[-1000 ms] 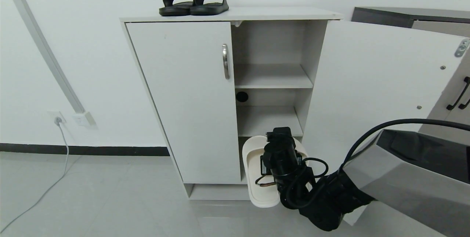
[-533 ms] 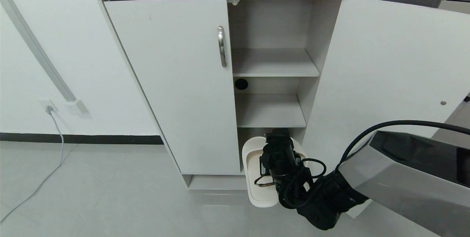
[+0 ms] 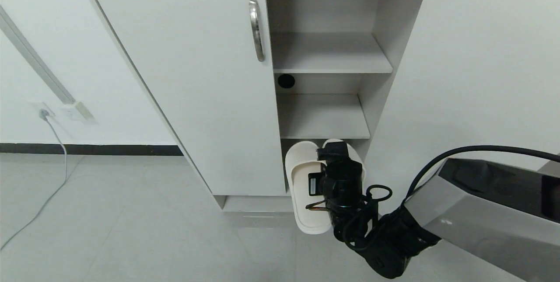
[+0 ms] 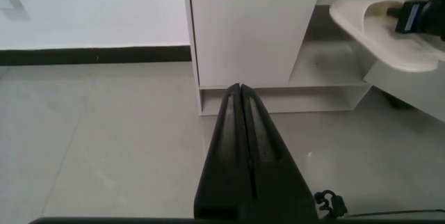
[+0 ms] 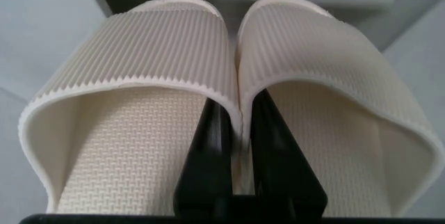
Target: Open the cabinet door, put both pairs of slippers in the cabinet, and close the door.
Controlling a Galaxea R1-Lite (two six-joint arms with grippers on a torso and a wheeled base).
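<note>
A pair of cream slippers (image 3: 302, 172) hangs at the mouth of the white cabinet's (image 3: 323, 118) bottom compartment, toes pointing in. My right gripper (image 3: 332, 153) is shut on them. In the right wrist view its fingers (image 5: 208, 140) pinch the inner edges of the left slipper (image 5: 139, 64) and the right slipper (image 5: 327, 64) together. The cabinet's right door (image 3: 472, 76) stands wide open and its left door (image 3: 197, 76) is closed. My left gripper (image 4: 239, 95) is shut on nothing, low over the floor in front of the cabinet, with a slipper (image 4: 375, 26) off to one side.
Two bare shelves sit above the bottom compartment, and the back panel has a round hole (image 3: 285, 81). A metal handle (image 3: 257, 28) is on the closed door. A wall socket with a cable (image 3: 41, 111) is at the left. The grey tiled floor (image 3: 131, 229) is open.
The head camera has dropped and come closer, so the cabinet top with the black slippers has left the picture. The right gripper still holds the cream slippers at the bottom opening.
</note>
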